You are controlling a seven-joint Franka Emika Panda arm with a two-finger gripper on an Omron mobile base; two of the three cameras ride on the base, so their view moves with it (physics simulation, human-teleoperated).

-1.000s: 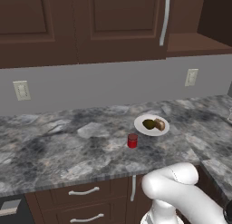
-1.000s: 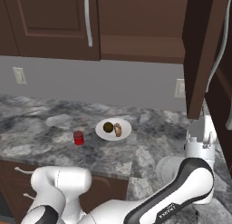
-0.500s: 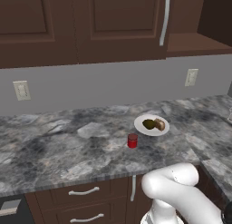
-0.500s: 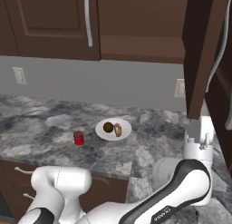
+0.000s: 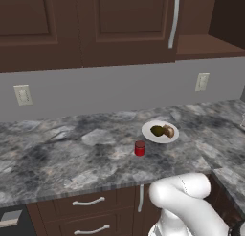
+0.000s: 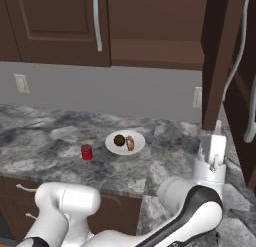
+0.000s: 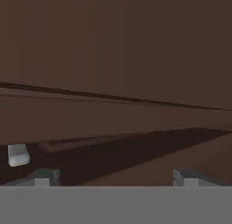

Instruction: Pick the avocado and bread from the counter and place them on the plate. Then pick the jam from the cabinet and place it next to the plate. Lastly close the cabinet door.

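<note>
Domestic kitchen, rendered. Grey marbled stone worktop [image 5: 72, 154] running along a grey wall; dark brown wall cabinets [image 5: 86, 25] above with long metal bar handles [image 5: 173, 20]; matching base drawers [image 5: 86, 206] with curved metal pulls below. Two white wall outlets [image 5: 22, 94] on the backsplash. One cabinet door [image 6: 220, 56] stands open at right. White plate [image 5: 160, 132] with food and a small red jar [image 5: 139, 148] on the worktop.
</note>
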